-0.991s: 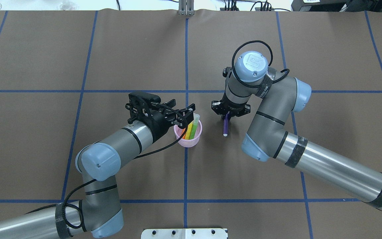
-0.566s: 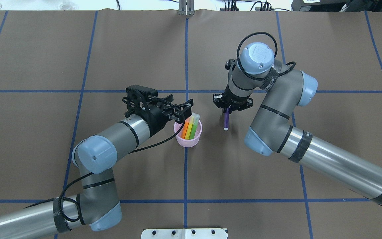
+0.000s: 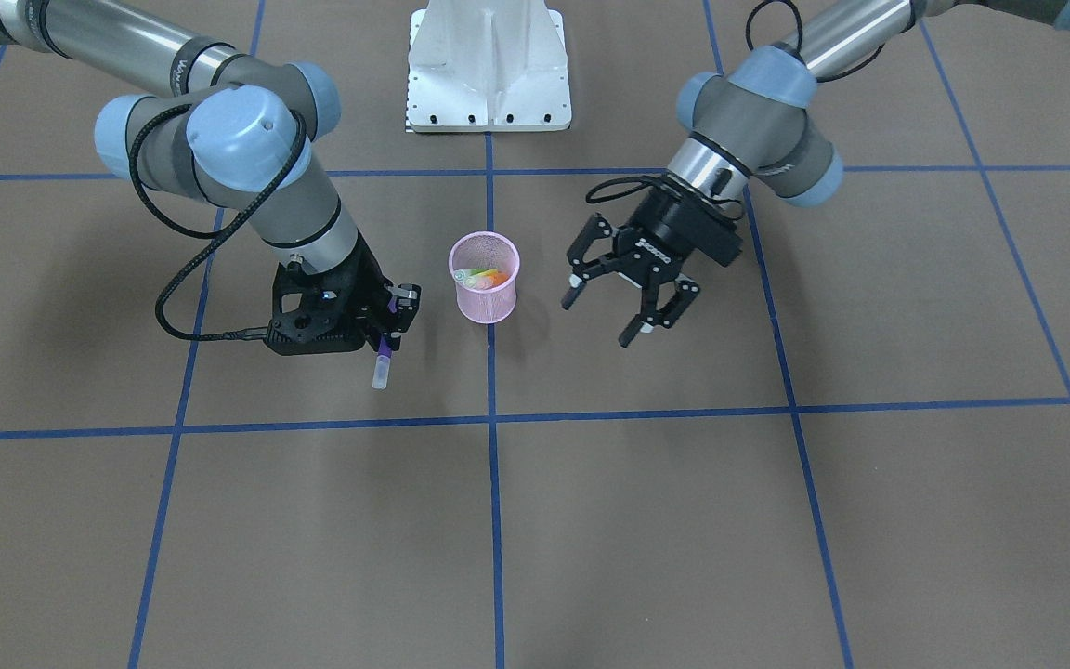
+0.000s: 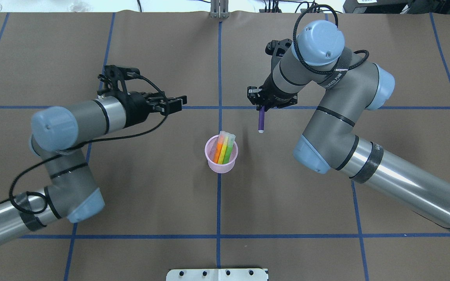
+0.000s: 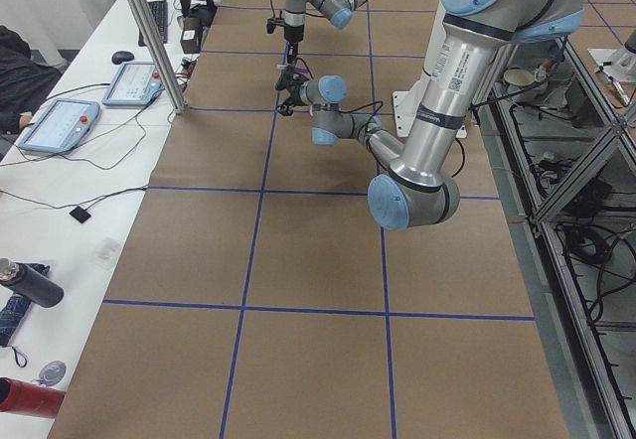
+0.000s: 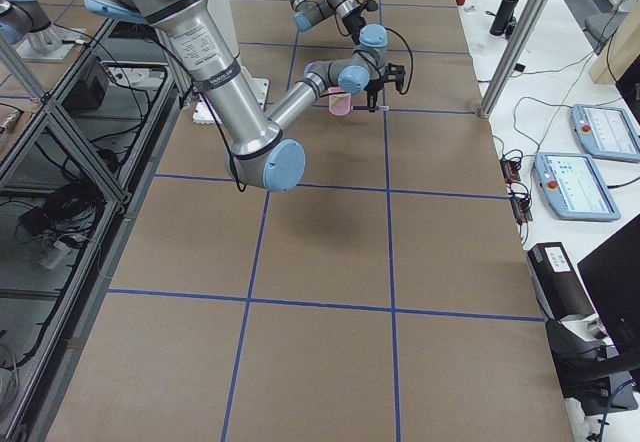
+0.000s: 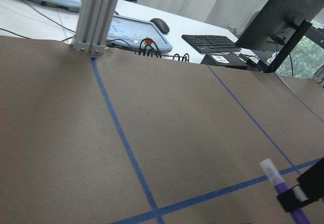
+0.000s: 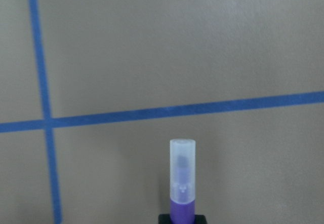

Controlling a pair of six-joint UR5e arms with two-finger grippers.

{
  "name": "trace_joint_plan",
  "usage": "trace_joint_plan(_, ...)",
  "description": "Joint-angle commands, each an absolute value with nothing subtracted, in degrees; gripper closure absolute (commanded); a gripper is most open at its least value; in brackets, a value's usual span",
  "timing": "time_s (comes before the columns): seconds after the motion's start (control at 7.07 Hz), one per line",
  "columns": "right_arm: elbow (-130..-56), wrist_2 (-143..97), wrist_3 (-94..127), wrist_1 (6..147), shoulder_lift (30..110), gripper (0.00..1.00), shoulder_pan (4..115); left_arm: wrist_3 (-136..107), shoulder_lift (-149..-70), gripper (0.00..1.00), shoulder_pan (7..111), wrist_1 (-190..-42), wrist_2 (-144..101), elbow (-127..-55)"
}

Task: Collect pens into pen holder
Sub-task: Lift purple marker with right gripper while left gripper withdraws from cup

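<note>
While clamped in the right tool [image 4: 263, 106], the purple pen [image 4: 261, 121] points cap outward.

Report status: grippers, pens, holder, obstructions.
Left gripper open, empty. Right gripper shut on purple marker pen, cap down, beside pink wire-mesh pen holder. Orange marker pen and green marker pen inside it. Nothing between pen and holder.

A brown sheet [image 4: 150, 187] covers the table, marked into squares by blue tape lines [image 4: 218, 203]. An aluminium post [image 7: 98, 13] stands at its edge. On the white desk [image 7: 20, 21] behind are a control tablet [image 7: 136, 31], a mouse [image 7: 162, 25], a keyboard [image 7: 212, 43] and a dark monitor [image 7: 286, 16]. A dark bottle [image 5: 30, 282] and a red bottle [image 5: 25, 399] stand on the side desk.
</note>
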State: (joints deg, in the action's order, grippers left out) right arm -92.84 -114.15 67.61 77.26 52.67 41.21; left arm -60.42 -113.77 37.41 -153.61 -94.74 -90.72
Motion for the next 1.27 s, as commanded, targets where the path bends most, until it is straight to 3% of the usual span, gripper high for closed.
trace_joint_plan(0.0,-97.0,-105.5,66.8,71.8,52.2,1.00,41.2,-60.2,-110.9,0.15,51.3,-147.3,-117.4,-90.6)
trace_joint_plan(0.57,-98.3,-84.0,63.1,50.4,55.3,1.00,31.1,-56.1,-107.1,0.15,57.2,-145.4,-125.1,-90.0)
trace_joint_plan(1.13,-98.0,-77.1,55.0,45.7,56.2,1.00,23.3,-56.1,-107.1,0.15,57.7,-145.4,-125.1,-88.0)
